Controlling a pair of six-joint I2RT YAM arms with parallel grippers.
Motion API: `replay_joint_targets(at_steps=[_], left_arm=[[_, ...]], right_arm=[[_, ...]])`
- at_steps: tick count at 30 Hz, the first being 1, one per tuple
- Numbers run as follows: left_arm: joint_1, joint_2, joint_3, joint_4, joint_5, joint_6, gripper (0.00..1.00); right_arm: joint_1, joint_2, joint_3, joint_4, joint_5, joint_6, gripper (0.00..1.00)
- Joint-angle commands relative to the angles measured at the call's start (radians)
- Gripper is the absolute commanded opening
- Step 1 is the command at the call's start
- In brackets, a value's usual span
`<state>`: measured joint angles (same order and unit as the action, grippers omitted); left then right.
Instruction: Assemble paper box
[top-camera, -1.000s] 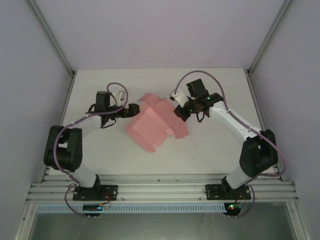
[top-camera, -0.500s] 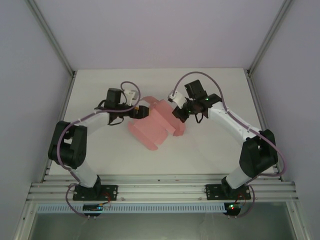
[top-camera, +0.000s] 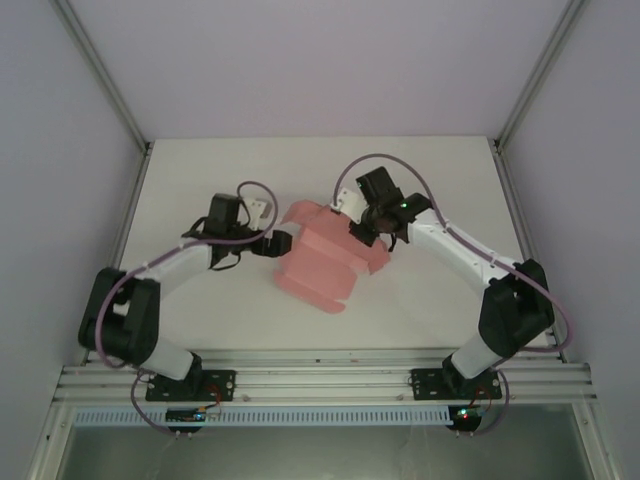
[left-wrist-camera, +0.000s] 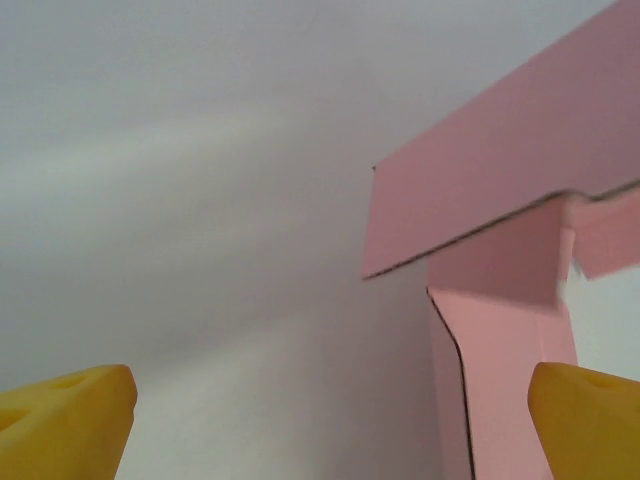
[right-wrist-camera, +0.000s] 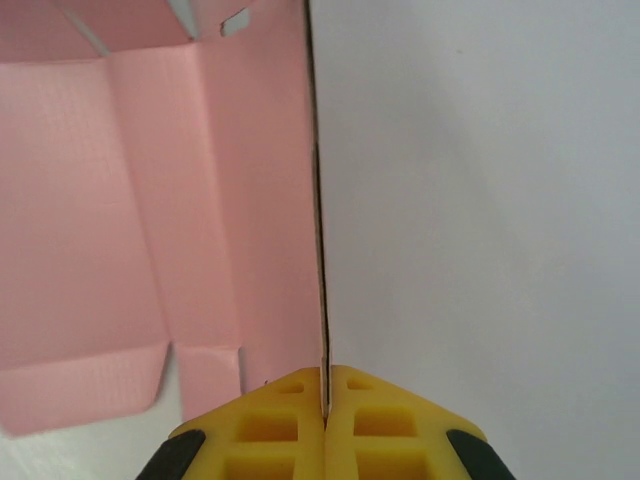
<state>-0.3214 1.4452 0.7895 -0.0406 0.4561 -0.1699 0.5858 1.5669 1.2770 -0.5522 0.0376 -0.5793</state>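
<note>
Top external view: the paper box (top-camera: 322, 262), a partly folded pink sheet, is held up off the table (top-camera: 200, 180) by the right gripper. The left gripper (top-camera: 281, 243) is at the box's left edge and the right gripper (top-camera: 358, 224) at its far right corner. Left wrist view: yellow fingers (left-wrist-camera: 65, 420) spread wide, released, with a raised box flap ahead. Right wrist view: jaws clenched on a thin upright edge of the box.

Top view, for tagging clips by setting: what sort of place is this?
Probably a lab robot cell: a white table inside plain panels on a metal frame, left arm and right arm bolted to a rail.
</note>
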Motion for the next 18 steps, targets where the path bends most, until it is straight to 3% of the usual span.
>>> replay_joint_targets(at_steps=[1, 5, 8, 12, 18], left_arm=[[0.036, -0.132, -0.062, 0.060, 0.003, -0.068, 1.00], [0.078, -0.240, -0.116, 0.028, -0.102, -0.102, 1.00], [0.111, -0.263, -0.123, -0.006, -0.149, -0.126, 1.00], [0.148, -0.233, -0.112, -0.005, -0.150, -0.162, 1.00], [0.159, -0.127, -0.064, 0.023, -0.129, -0.173, 0.99]], right_arm=[[0.055, 0.047, 0.025, 0.067, 0.253, -0.145, 0.00], [0.098, 0.089, 0.002, 0.183, 0.337, -0.211, 0.00], [0.140, 0.106, -0.075, 0.366, 0.431, -0.316, 0.00], [0.181, 0.119, -0.200, 0.582, 0.468, -0.443, 0.00], [0.191, 0.137, -0.308, 0.789, 0.493, -0.496, 0.00]])
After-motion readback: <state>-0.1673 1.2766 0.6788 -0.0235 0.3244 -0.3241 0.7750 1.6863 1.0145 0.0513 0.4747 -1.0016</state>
